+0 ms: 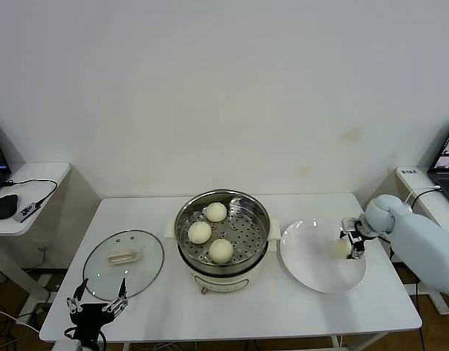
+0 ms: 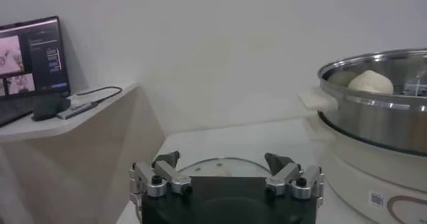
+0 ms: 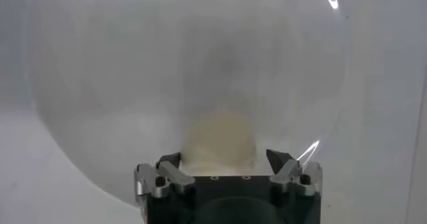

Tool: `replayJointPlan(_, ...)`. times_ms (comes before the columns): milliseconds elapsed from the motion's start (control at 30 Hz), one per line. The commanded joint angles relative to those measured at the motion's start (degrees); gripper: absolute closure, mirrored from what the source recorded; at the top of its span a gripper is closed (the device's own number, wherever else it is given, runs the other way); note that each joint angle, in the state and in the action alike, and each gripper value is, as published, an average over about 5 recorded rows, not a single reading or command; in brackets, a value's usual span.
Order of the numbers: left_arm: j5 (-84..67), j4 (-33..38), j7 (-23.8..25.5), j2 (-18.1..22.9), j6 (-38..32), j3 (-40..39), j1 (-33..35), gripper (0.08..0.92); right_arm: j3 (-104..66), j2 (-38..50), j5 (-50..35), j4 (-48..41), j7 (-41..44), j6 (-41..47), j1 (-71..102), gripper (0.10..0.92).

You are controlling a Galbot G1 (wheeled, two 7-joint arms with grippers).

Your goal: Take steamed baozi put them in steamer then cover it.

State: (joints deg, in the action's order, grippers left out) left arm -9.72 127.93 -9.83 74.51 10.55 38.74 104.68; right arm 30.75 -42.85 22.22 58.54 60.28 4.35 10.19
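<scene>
The steamer (image 1: pixel 185 225) stands mid-table with three baozi on its perforated tray: one at the back (image 1: pixel 216 212), one on the left (image 1: pixel 200 232), one at the front (image 1: pixel 221 251). A fourth baozi (image 1: pixel 343 248) lies on the white plate (image 1: pixel 312 257) to its right. My right gripper (image 1: pixel 352 241) is lowered over this bun. In the right wrist view the gripper (image 3: pixel 225 159) is open, with the bun (image 3: pixel 220 139) between its fingers. The glass cover (image 1: pixel 140 274) lies flat on the table at the left. My left gripper (image 1: pixel 99 306) is open and empty at the cover's near edge.
A side table (image 1: pixel 34 179) with a mouse and cables stands at the left, and another with a laptop (image 1: pixel 447 164) at the right. In the left wrist view the steamer (image 2: pixel 373 115) rises beyond the cover's rim (image 2: pixel 220 162).
</scene>
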Motion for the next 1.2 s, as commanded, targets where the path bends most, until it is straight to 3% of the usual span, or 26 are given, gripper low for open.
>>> replayJointPlan(33,0.02,0.39,0.0,-0.04,-0.02,0.09,0.15,0.177,-0.36,-0.88,0.65,-1.05,0.31,0.28,0.34,0.385)
replayJointPlan(300,0.14,0.83,0.0,-0.12,-0.02,0.2,0.46,0.177,2.79,2.64,-3.82,3.6,3.48,2.95,-3.5,0.406)
replayJointPlan(733,0.18,1.07,0.04,-0.4,0.06,-0.23,-0.02,0.177,23.9,11.8,-22.1,20.23,6.3,11.8,-31.43,0.406)
replayJointPlan(933,0.15,1.12,0.05,-0.5,0.08,-0.72,-0.73,0.177,31.63,8.74,-32.92,26.27,2.97,16.91,-43.76,0.4)
replayJointPlan(1200,0.2,0.88,0.02,-0.62,0.01,-0.61,-1.09,0.177,36.99,-2.34,-45.3,30.7,-2.93,27.06,-50.05,0.39)
